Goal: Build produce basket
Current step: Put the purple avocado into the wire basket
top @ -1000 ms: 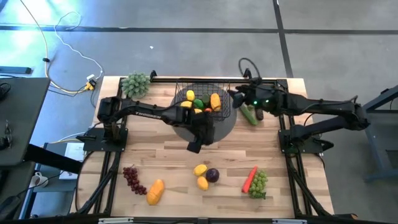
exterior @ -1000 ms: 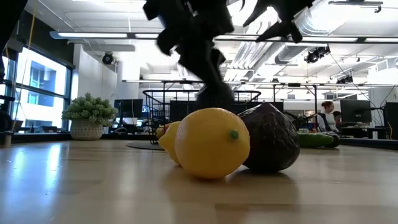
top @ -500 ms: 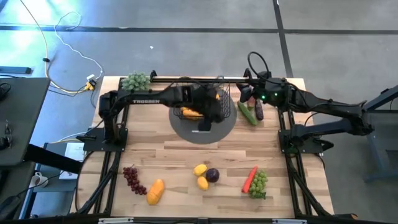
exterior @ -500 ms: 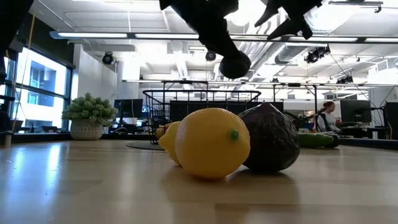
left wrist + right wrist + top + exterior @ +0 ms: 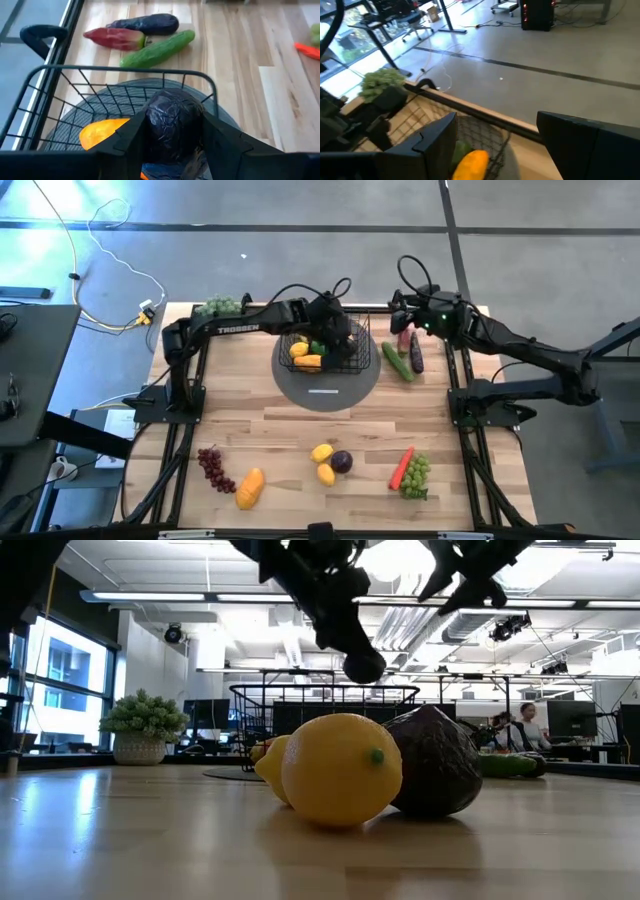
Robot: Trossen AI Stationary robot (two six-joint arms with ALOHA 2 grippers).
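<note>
Nearest the worktop's [image 5: 300, 430] front edge, well short of the basket [image 5: 322, 345], loose produce waits: purple grapes [image 5: 212, 467], an orange mango [image 5: 250, 487], two lemons [image 5: 323, 461] touching a dark plum [image 5: 342, 462], and a carrot [image 5: 401, 467] against green grapes [image 5: 417, 474]. Farther back the black wire basket sits on a grey disc [image 5: 328, 383], already holding yellow, orange and green pieces. Above the basket hangs the left gripper [image 5: 173, 131], its fingers pinching a dark, shiny round fruit [image 5: 173, 124], probably a plum. Just right of the basket lie a cucumber [image 5: 397, 362], a red piece [image 5: 404, 343] and an eggplant [image 5: 415, 356], with the right gripper [image 5: 400, 315] above them, fingers spread and empty. Well to the left of the basket stands a pale green bushy cluster [image 5: 220, 307]. Released too near the rim, the fruit could strike the wire and roll away; both arms crowd the basket and might clash.
</note>
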